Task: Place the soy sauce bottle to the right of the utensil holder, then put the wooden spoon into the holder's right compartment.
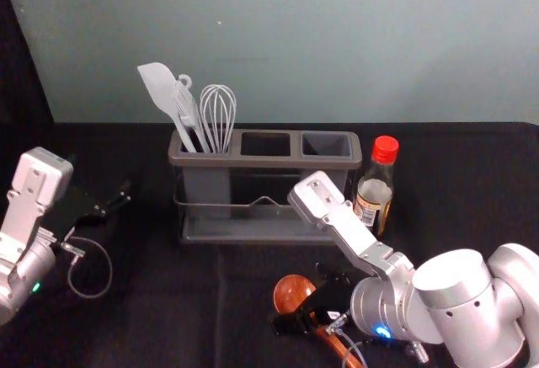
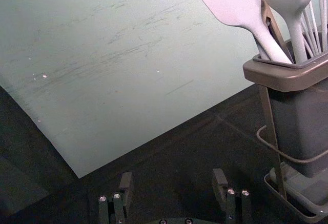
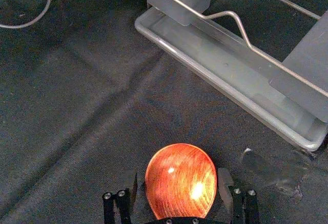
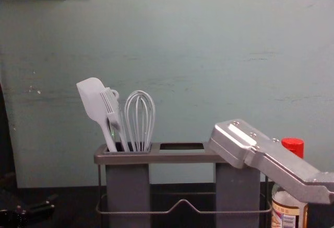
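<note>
The wooden spoon (image 1: 293,293) lies on the cloth before the holder, bowl toward the holder, handle toward the right front. Around it, my right gripper (image 1: 301,302) is low over the table. In the right wrist view the gripper (image 3: 178,183) is open, fingers on either side of the spoon's bowl (image 3: 181,180). The grey utensil holder (image 1: 278,164) has its right compartment (image 1: 327,145) empty. Upright beside the holder's right end stands the red-capped soy sauce bottle (image 1: 376,187). My left gripper (image 1: 118,200) is parked at the left, open in its wrist view (image 2: 173,183).
A white spatula (image 1: 160,90), a brush and a whisk (image 1: 217,115) stand in the holder's left compartment. A wire rail (image 3: 205,16) runs along the holder's front above its clear tray (image 3: 225,65). The wall (image 4: 198,56) rises behind. My right forearm passes in front of the bottle in the chest view.
</note>
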You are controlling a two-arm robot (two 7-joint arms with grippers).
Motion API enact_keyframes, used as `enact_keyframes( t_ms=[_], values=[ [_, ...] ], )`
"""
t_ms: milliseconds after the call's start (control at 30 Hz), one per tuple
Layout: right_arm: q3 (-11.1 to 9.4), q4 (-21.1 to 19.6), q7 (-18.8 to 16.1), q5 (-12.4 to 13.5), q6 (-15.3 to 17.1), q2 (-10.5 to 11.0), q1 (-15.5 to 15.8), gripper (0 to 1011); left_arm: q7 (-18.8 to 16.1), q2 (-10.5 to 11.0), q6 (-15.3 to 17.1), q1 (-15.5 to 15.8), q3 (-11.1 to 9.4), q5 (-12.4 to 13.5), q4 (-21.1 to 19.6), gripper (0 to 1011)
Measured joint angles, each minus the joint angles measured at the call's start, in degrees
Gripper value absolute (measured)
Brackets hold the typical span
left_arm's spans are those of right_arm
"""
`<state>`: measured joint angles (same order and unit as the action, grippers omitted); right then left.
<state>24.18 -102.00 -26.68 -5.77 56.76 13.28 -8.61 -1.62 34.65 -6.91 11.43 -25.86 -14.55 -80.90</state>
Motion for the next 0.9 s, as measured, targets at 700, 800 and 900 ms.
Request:
enact_keyframes(
  t_ms=[700, 800, 900],
  values=[
    [-0.71, 0.83, -1.43, -2.60, -0.98, -0.91, 0.67, 947, 0.00, 0.00, 0.00, 0.00, 0.00, 0.00, 0.00, 1012],
    [-0.92, 0.75, -1.45, -2.83, -1.12, -1.11, 0.88, 886, 0.00, 0.00, 0.00, 0.00, 0.00, 0.00, 0.00, 1012],
    [-1.14, 0.41, -1.53, -3.25, -1.21, -1.30, 1.15, 837, 0.00, 0.00, 0.00, 0.00, 0.00, 0.00, 0.00, 1012]
  ],
)
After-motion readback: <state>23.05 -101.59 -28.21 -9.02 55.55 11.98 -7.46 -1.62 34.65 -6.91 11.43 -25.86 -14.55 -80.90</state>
